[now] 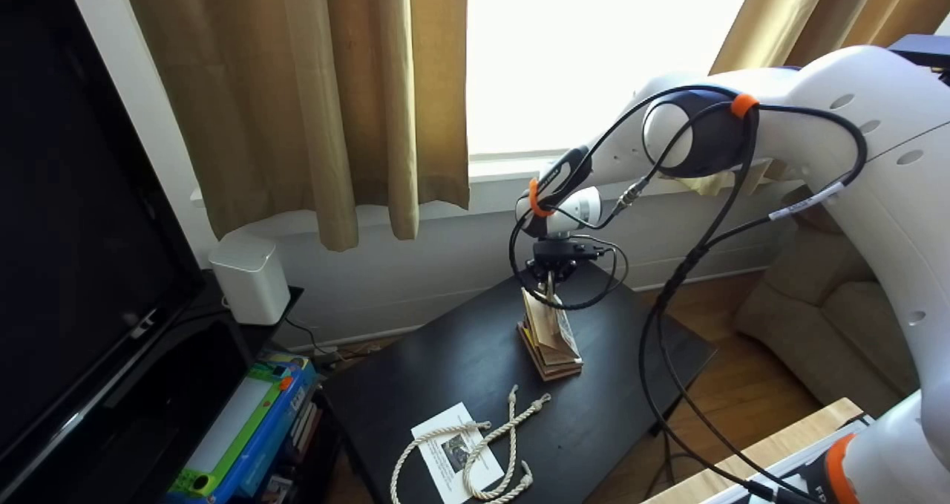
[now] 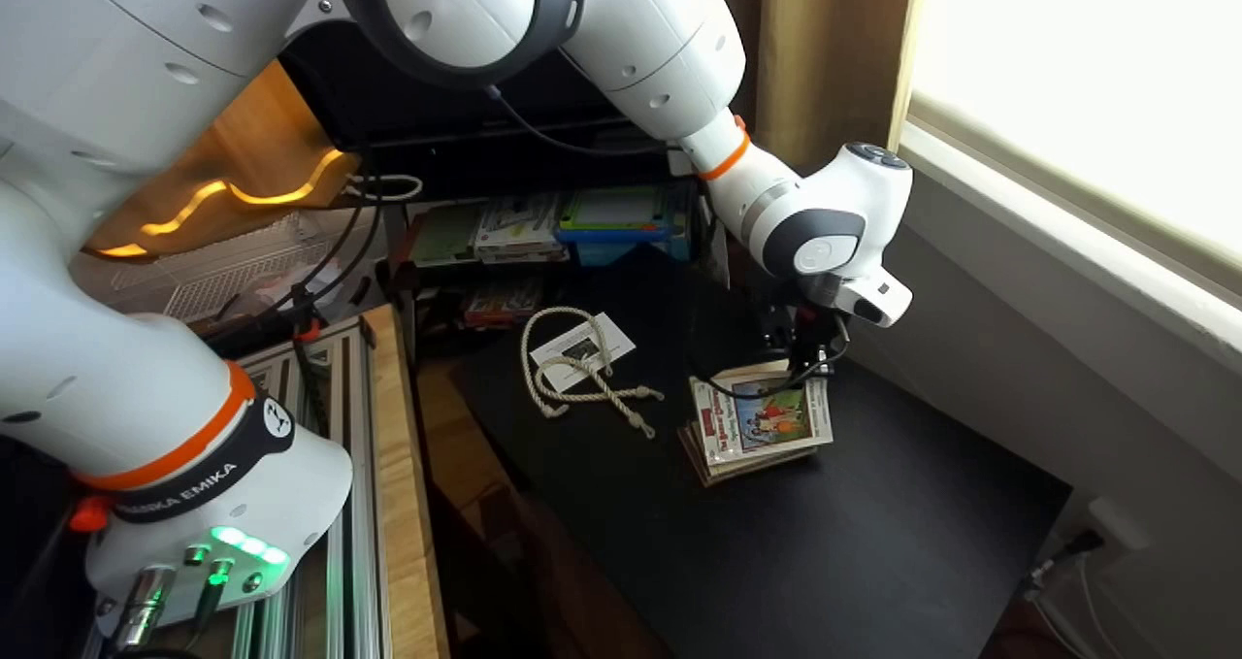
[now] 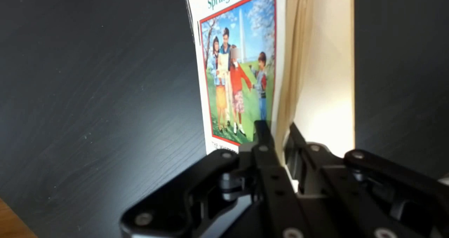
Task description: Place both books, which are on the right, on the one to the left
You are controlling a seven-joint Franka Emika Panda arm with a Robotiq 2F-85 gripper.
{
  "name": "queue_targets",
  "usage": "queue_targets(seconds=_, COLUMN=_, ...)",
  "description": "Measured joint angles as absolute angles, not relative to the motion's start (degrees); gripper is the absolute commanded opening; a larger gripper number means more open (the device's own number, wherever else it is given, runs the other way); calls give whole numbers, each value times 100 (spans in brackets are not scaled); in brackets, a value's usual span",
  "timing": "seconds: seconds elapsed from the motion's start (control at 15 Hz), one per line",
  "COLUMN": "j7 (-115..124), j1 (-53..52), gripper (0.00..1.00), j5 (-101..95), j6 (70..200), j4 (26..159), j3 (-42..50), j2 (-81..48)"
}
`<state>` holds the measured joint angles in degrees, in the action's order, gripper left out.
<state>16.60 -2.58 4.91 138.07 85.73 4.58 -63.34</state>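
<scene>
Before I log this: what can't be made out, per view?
Title on the top book: wrist view, partly cut off by the top edge.
Its bottom line: wrist view, blurred, partly behind the end effector.
Book count in the stack: both exterior views, edges too small.
Text on the sheet: both exterior views, too small, partly under rope.

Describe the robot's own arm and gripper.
The arm is white and rounded, with dark joint sections, orange rings and a black FRANKA EMIKA band above green lights. Black cables, held by orange straps, run along it. The gripper is black, with slim linked jaws.
</scene>
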Motion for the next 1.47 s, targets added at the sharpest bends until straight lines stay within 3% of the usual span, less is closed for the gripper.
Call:
queue_targets(seconds=0.73, j7=1870, j1=-413, gripper=4, j5=483, j6=13419, j4=7520, j3=544, j2=-7170)
queue_targets(seconds=0.8, j7=1892, j1=-414, gripper=29, j5=483, j6=13401, j4=7462, j3=544, j2=-7222)
queue_targets(seconds=0.87, j7=1909, j1=-415, gripper=40, j5=483, j6=13386, j4=7410, j3=544, j2=-7265)
queue_targets(seconds=1.4, j7=1954, j1=-430, gripper=98, j5=502, j6=13384, j4=7261, j3=503, j2=-7398)
queue_targets(seconds=1.47, j7=1961, j1=-430, gripper=100, j5=506, j6=13384, j4=7256, j3=496, j2=-7398)
